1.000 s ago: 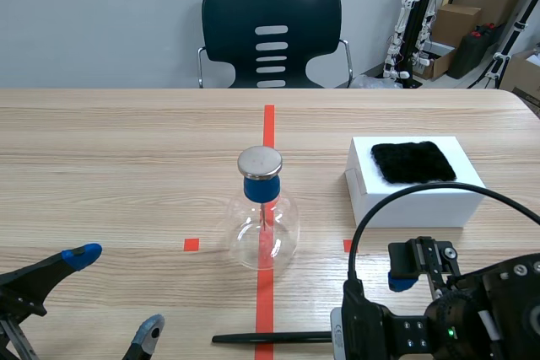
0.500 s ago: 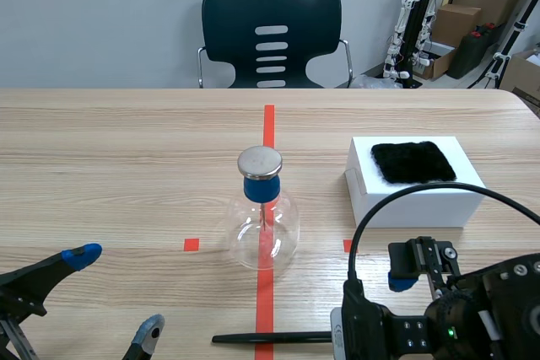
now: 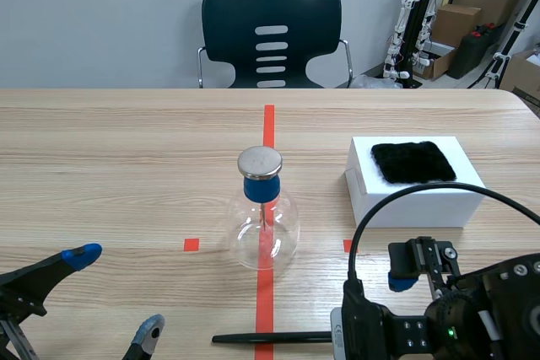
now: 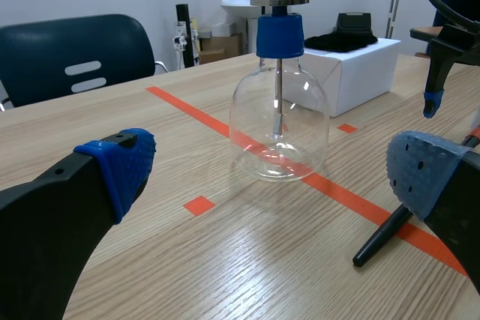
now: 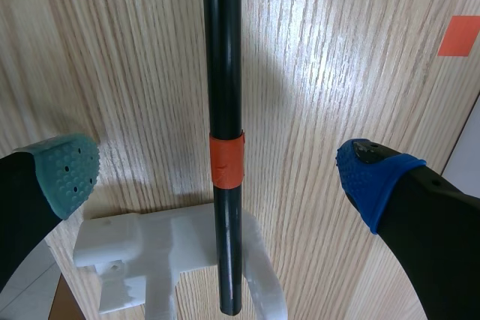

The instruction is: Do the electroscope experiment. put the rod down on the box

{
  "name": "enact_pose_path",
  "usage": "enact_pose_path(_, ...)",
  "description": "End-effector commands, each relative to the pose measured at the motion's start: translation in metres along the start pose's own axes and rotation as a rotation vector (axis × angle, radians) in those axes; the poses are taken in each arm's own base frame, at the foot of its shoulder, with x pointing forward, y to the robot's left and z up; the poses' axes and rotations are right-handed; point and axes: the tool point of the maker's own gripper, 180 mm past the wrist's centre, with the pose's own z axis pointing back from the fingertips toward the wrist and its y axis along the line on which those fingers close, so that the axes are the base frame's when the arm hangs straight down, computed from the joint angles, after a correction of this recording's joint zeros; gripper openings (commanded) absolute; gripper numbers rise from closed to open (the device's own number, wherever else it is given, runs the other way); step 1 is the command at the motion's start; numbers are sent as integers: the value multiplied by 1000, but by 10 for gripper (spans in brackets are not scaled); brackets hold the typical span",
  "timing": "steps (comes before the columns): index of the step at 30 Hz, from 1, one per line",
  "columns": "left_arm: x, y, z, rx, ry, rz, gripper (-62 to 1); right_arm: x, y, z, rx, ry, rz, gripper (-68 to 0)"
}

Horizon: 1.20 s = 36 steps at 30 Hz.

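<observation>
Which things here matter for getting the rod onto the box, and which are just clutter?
Job: rod, white box, black cloth on it, electroscope, right gripper open either side of the rod.
Just about: chair, cardboard boxes, left gripper, open.

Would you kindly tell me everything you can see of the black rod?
The rod is slim, black and smooth, likely plastic, with an orange-red band near one end. That end rests on a white holder; the far tip meets the table past the tape line. The right arm's open fingers flank it without touching.
</observation>
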Motion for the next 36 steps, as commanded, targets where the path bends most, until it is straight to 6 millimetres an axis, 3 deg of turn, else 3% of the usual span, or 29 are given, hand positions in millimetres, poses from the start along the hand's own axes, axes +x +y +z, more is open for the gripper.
enact_pose_path(1,7,1,-2,2,-33,0,14,-2,-7,2,-19,5,3,4)
enact_pose_path(36,7,1,-2,2,-33,0,14,-1,-12,14,-35,-8,9,4)
